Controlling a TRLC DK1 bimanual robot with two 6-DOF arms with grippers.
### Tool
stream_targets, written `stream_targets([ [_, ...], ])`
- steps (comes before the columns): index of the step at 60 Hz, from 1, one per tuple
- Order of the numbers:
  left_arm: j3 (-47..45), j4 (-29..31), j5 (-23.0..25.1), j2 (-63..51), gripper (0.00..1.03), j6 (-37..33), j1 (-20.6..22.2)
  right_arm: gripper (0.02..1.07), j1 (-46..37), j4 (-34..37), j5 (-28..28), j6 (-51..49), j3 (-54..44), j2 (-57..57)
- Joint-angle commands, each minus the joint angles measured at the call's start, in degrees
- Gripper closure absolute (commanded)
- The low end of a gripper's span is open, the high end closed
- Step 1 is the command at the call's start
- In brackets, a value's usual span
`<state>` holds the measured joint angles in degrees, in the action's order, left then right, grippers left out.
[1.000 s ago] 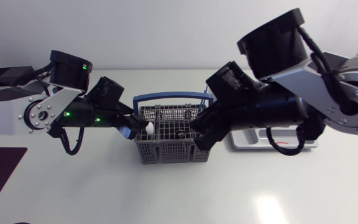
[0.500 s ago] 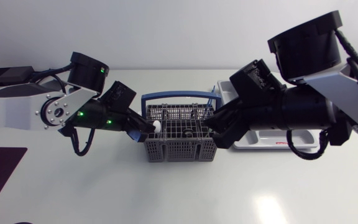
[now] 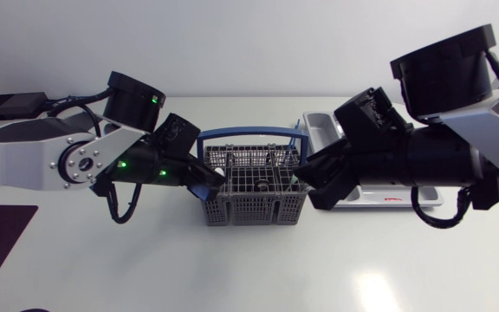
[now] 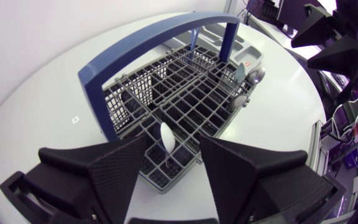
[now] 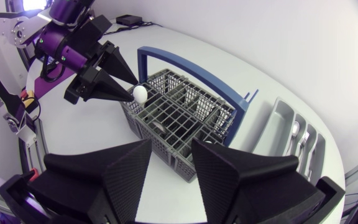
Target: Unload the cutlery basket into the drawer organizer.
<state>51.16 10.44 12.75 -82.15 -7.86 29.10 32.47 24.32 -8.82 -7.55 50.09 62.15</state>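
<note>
Our left gripper [image 4: 174, 142] gapes, a white spoon's bowl between its fingers at the basket [image 3: 254, 211] left rim, and our right gripper [image 5: 171, 144] gapes beside the right rim.

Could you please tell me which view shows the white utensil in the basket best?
The left wrist view: the white utensil stands in a basket compartment, close ahead between the open left pincer's fingers. The right wrist view shows it small, at that pincer's tips. The head view shows only a sliver beside the pincer.
</note>
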Motion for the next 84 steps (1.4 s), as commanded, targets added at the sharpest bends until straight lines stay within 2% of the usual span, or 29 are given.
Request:
stream_targets([
  [1,-0.09,-0.68,-1.06,-1.26,0.43,2.32,0.87,0.57,-0.56,-0.15,-0.41,-0.62,-1.57,-1.07],
  [6,0.26,-0.77,-1.94,-2.49,0.5,3.02,1.04,0.57,-0.74,-0.06,-0.5,-0.62,-1.83,-1.68],
  [13,0.35,-2.17,-2.03,-3.63,0.71,4.08,1.04,0.57,-1.0,0.03,-0.59,-0.8,-2.27,-2.38],
  [22,0.08,-3.76,-1.94,-3.98,0.79,5.84,0.78,0.57,-1.36,-0.06,-0.76,-0.89,-3.06,-3.09],
  [45,0.0,-4.37,-1.5,-5.13,0.92,7.68,1.04,0.57,-2.76,-0.23,-1.46,-1.24,-4.56,-5.28],
  [52,-0.18,-4.37,0.43,-5.04,0.97,8.3,0.69,0.57,-3.11,-0.23,-1.64,-1.33,-4.91,-5.55],
  [63,-0.27,-4.37,1.92,-4.6,1.0,8.56,-0.1,0.57,-3.46,-0.23,-1.82,-1.68,-5.44,-6.34],
  [84,-1.06,-4.46,1.92,-2.93,1.0,8.56,-0.89,0.57,-4.61,-0.23,-3.13,-2.12,-6.23,-7.22],
])
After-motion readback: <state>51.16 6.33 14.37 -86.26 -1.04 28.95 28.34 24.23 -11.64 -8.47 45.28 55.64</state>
